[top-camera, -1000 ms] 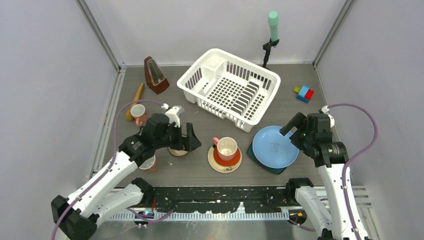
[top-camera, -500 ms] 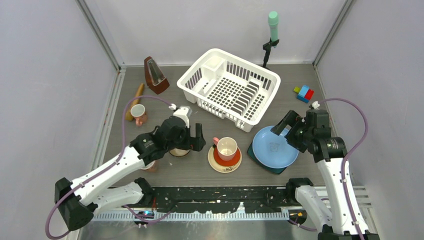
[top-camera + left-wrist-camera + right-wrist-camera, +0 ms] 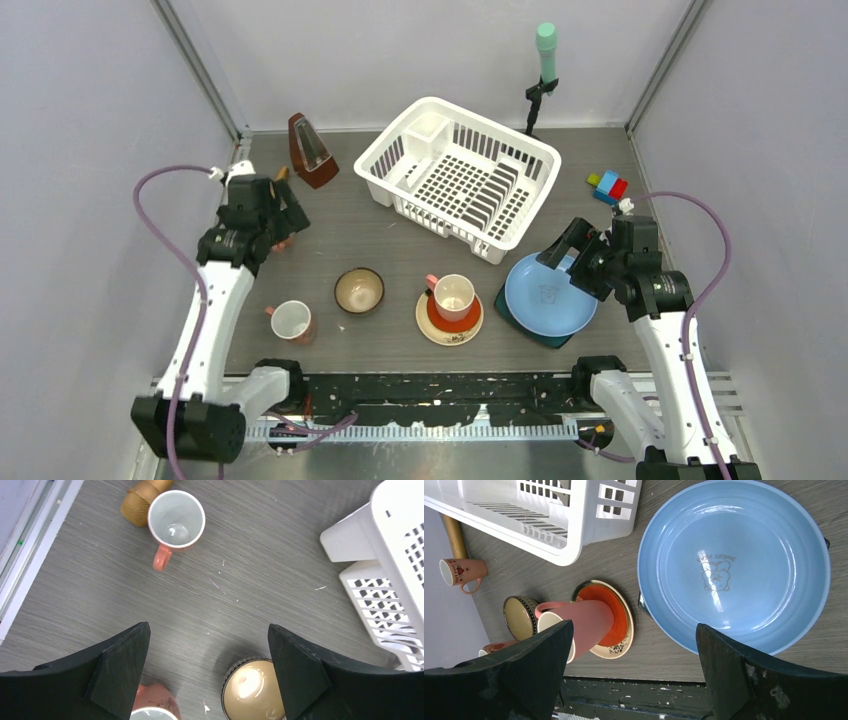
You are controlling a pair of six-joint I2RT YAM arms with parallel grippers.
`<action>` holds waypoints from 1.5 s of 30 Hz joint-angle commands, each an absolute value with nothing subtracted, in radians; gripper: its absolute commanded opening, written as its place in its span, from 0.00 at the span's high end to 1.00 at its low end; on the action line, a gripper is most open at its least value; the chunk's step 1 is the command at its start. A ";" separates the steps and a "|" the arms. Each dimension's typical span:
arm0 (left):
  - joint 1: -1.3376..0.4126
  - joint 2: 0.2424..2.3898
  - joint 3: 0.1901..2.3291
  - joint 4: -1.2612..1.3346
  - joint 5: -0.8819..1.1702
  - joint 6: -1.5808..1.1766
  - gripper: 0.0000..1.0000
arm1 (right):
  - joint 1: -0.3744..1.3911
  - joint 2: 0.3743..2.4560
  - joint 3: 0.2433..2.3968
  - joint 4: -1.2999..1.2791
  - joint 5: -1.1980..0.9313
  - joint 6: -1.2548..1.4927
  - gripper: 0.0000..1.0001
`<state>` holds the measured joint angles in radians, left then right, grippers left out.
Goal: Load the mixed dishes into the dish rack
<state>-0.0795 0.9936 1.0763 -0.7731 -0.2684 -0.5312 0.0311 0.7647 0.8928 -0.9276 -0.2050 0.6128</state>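
The white dish rack (image 3: 372, 160) stands at the back centre. My left gripper (image 3: 285, 218) is open and empty, hovering at the far left over a pink mug (image 3: 176, 517) that stands upright beside it. The brown bowl (image 3: 359, 290) and a second pink mug (image 3: 293, 322) sit at the front left. A third pink mug (image 3: 453, 295) stands on the red saucer (image 3: 616, 610), stacked on the cream saucer (image 3: 450, 335). My right gripper (image 3: 565, 250) is open and empty above the light blue plate (image 3: 550, 295), which lies on the dark teal plate (image 3: 505, 318).
A brown metronome (image 3: 310, 150) and a wooden roller (image 3: 145, 495) lie at the back left, the roller touching the far-left mug. Coloured toy blocks (image 3: 607, 186) sit at the right. A green-topped stand (image 3: 545, 60) rises behind the rack. Walls close in on both sides.
My left arm has swung from over the bowl to the far left, above the far-left mug, uncovering the bowl and front mug. My right gripper has shifted slightly left over the blue plate.
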 commanded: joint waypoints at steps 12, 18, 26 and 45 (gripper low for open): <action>-0.068 1.414 1.226 -0.534 -0.321 -0.192 0.21 | 0.034 0.765 0.962 -0.885 -0.262 0.599 0.00; -0.061 1.551 1.269 -0.492 -0.322 -0.168 0.23 | 0.034 0.767 0.964 -0.874 -0.278 0.606 0.00; -0.007 1.690 1.352 -0.564 -0.268 -0.221 0.25 | 0.035 0.764 0.982 -0.899 -0.259 0.591 0.00; 0.114 1.810 1.352 -0.638 -0.179 -0.399 0.85 | 0.034 0.780 0.985 -0.893 -0.269 0.596 0.00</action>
<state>0.0952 1.8137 1.3273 -0.6106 -0.1947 -0.3668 0.0311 0.7727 0.9443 -0.9119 -0.2565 0.6033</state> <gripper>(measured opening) 0.293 0.996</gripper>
